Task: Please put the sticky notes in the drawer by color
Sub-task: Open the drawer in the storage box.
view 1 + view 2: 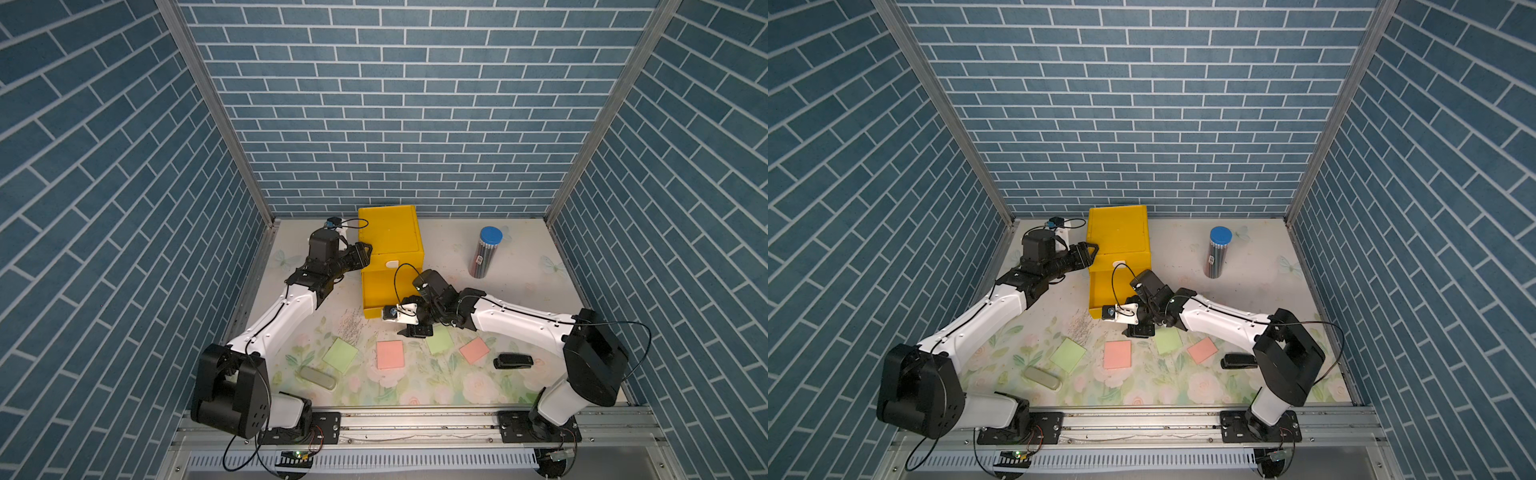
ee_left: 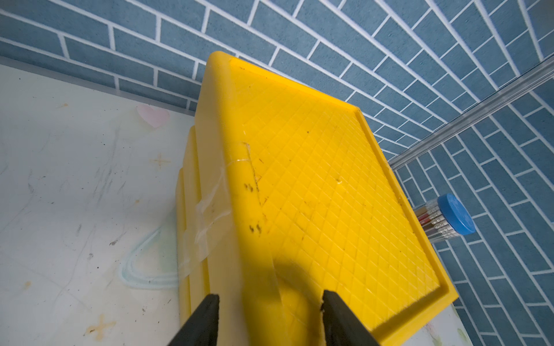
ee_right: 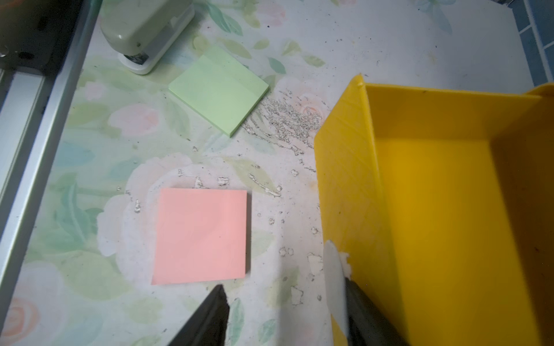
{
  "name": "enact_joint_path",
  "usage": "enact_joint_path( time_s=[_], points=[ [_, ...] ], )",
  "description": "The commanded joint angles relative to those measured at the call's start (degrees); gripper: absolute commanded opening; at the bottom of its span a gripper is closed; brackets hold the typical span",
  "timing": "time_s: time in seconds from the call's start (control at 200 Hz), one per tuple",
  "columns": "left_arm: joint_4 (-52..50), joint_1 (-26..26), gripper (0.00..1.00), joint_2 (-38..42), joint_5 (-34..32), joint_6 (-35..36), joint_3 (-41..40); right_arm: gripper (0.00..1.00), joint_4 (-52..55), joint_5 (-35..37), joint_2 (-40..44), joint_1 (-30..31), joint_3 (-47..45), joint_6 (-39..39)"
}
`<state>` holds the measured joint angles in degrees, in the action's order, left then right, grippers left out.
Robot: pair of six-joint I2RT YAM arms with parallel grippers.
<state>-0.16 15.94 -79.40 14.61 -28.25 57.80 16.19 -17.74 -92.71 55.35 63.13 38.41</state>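
Observation:
The yellow drawer cabinet (image 1: 390, 232) stands at the back, with its lowest drawer (image 1: 371, 311) pulled out and showing nothing inside (image 3: 344, 179). My left gripper (image 2: 271, 305) is part open at the cabinet's upper left edge (image 1: 365, 253). My right gripper (image 3: 284, 295) hangs low at the open drawer's front (image 1: 401, 328). Its jaws stand apart, and the drawer's white tab handle (image 3: 332, 269) lies against one finger. Two light green sticky notes (image 1: 340, 354) (image 1: 439, 340) and two salmon pink ones (image 1: 390, 354) (image 1: 474, 349) lie flat on the floral mat. No yellow notes are in view.
A clear pencil tube with a blue cap (image 1: 484, 253) stands at the back right. A black clip-like object (image 1: 513, 360) lies near the right arm. A grey-green stapler lies at the front left. Blue brick walls close in three sides.

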Motion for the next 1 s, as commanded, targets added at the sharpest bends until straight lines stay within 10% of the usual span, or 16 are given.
enact_joint_path(
  time_s=[0.0, 0.995],
  points=[
    [-0.7, 0.14, 0.6, 1.36, 0.31, 0.65, -0.67, 0.62, 4.06, -2.29, 0.68, 2.47, -0.93, -4.24],
    [-2.85, 0.14, 0.73, 4.87, 0.85, 0.13, 0.64, 0.63, -16.29, 5.55, 15.43, 3.63, -6.34, -16.4]
  ],
)
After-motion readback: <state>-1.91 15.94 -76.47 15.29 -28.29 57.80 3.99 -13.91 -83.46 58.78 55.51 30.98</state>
